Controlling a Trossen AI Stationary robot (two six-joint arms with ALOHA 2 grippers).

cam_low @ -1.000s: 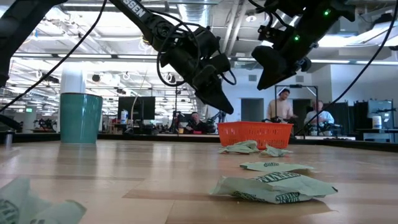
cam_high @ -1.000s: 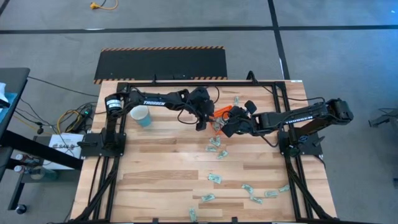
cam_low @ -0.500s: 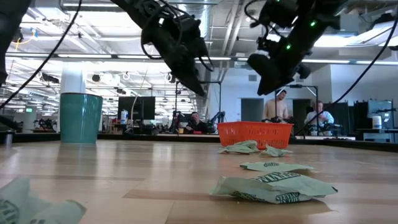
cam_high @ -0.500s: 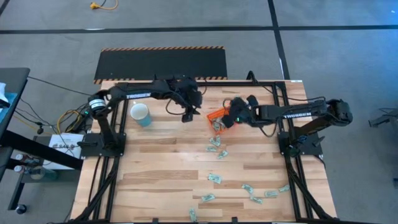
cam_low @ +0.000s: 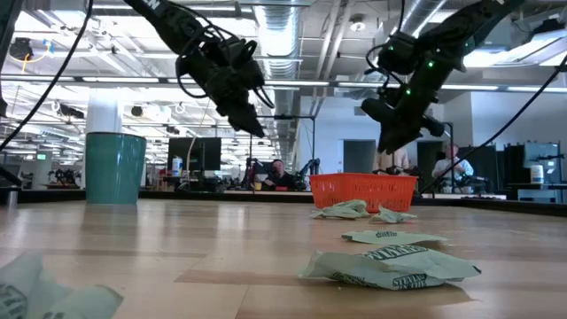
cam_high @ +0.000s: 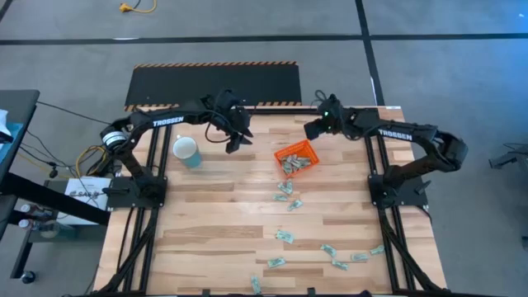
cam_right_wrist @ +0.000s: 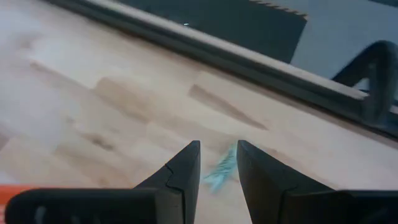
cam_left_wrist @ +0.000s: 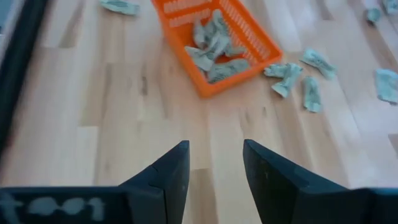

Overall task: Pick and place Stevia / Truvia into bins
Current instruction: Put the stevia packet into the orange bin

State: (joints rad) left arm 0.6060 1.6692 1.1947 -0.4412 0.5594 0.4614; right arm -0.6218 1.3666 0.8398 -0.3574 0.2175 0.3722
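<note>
The orange bin sits far of the table's middle with several pale green Stevia packets lying in it. More packets lie loose on the wood just near of it and toward the near right. My left gripper hangs open above bare wood, left of the bin, with nothing between its fingers. My right gripper hangs open over the far edge, right of the bin. One packet lies on the table below it and shows through its finger gap.
A light-blue cup stands on the table at the far left, close to my left arm. The table's black frame rail runs along the far edge under my right gripper. People sit in the room behind the table.
Both grippers have drawn back from above the bin. My left gripper has gone toward the table's left and far edge and has risen a little. My right gripper has swung toward the far edge and rolled. The bin, half covered before, now shows whole.
</note>
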